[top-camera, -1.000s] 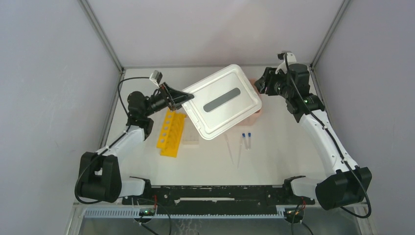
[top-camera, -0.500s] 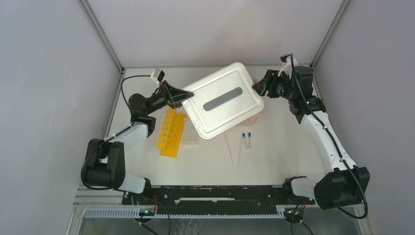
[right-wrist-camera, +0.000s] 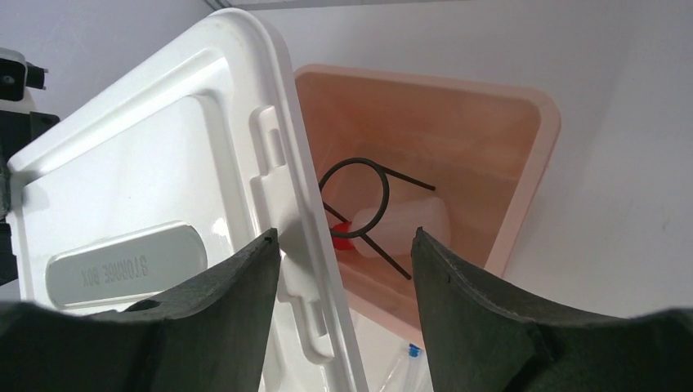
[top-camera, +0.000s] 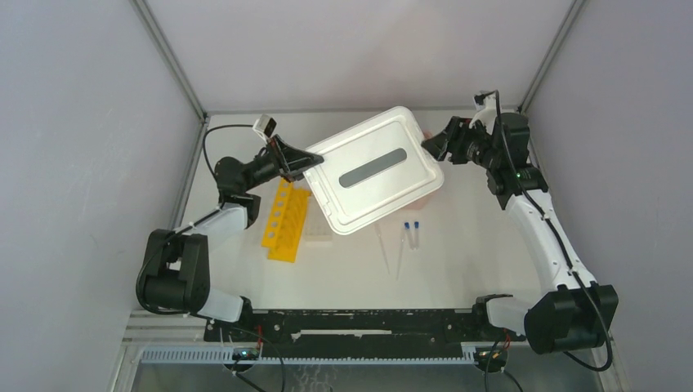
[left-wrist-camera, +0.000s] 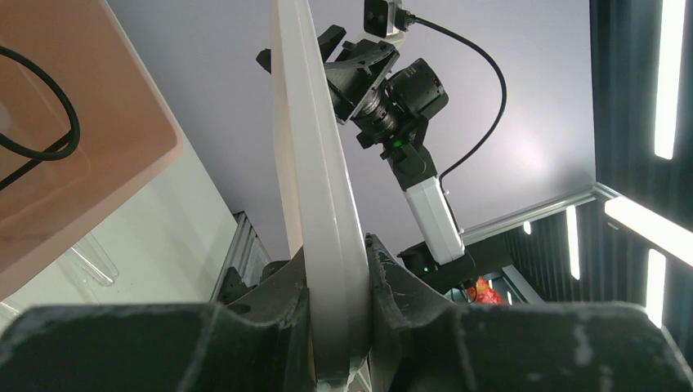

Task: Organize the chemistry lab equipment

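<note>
My left gripper (top-camera: 304, 161) is shut on the left edge of the white lid (top-camera: 376, 167) and holds it tilted over the pink tub (top-camera: 435, 193). In the left wrist view the lid's rim (left-wrist-camera: 315, 163) is pinched between the jaws of the left gripper (left-wrist-camera: 337, 269). My right gripper (top-camera: 431, 147) stands open at the lid's right edge (right-wrist-camera: 245, 122), and the right gripper (right-wrist-camera: 345, 234) straddles it without gripping. A red-nozzled squeeze bottle (right-wrist-camera: 404, 229) lies inside the tub (right-wrist-camera: 527, 155). On the table are the yellow rack (top-camera: 286, 220), the clear grid rack (top-camera: 317, 231), two blue-capped tubes (top-camera: 411, 233) and thin droppers (top-camera: 391, 249).
A black wire loop (right-wrist-camera: 359, 192) lies in the tub over the bottle. Enclosure walls and frame posts stand close behind and beside both arms. The arm bases and a black rail (top-camera: 359, 322) run along the near edge.
My right gripper has opened wider beside the lid's right edge. The lid has turned slightly with the left gripper, and the left arm's elbow has swung inward.
</note>
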Motion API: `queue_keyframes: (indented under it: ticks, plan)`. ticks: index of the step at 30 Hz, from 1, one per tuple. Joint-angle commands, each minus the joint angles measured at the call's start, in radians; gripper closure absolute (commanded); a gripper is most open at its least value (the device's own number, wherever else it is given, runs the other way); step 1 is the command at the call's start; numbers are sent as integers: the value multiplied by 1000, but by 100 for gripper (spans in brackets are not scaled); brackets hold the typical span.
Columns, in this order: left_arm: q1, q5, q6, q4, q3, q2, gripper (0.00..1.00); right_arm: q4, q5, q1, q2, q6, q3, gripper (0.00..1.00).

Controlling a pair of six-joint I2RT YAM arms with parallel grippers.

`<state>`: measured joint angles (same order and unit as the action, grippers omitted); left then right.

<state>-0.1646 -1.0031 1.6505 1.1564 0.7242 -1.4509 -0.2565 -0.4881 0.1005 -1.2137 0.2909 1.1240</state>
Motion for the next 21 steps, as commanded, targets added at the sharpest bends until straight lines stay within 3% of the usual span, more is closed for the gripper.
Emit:
queue_keyframes:
  ticks: [1,16,21]
  plan:
    - [-1,0,23,92,65,6,100,55,-68,2,37,27,-5,32]
    - [-1,-2,-9,43,74,18,100,84,-132,18,54,45,-40,32]
    - [-1,-7,-12,35,78,26,100,106,-158,19,54,61,-58,40]
